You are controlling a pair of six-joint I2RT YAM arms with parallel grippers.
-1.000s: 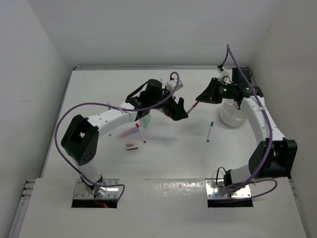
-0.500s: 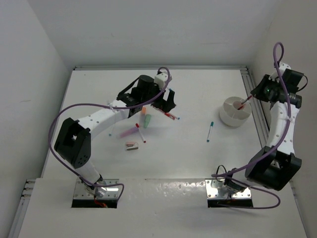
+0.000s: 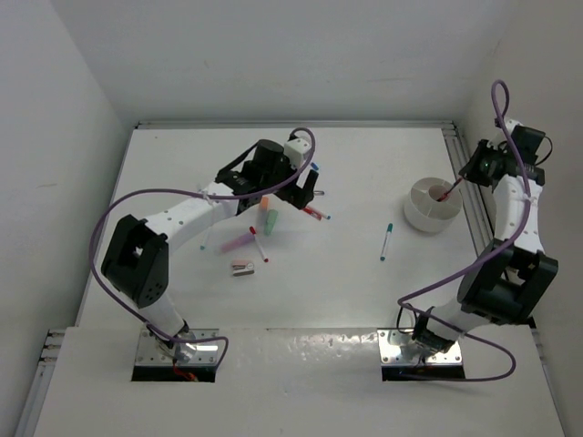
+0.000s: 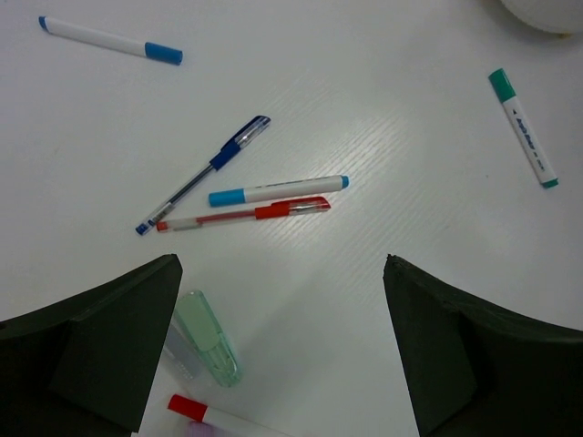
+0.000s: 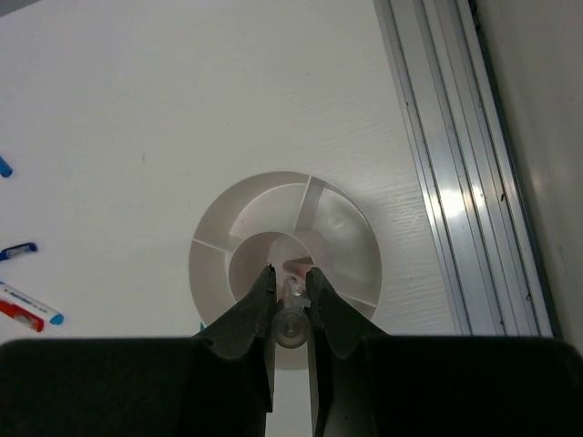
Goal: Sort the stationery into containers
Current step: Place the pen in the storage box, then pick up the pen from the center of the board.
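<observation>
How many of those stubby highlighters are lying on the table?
3, clustered beside the left arm: an orange highlighter farthest back, a green highlighter just nearer, and a pink highlighter nearer and to the left. The arm could hide more.

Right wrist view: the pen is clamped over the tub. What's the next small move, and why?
Probably ease down a little and open the right gripper. It is shut on a pen, seen end-on, directly above the round middle compartment of the tub. The top view shows the pen's tip pointing into the tub, so a release here should drop it inside.
</observation>
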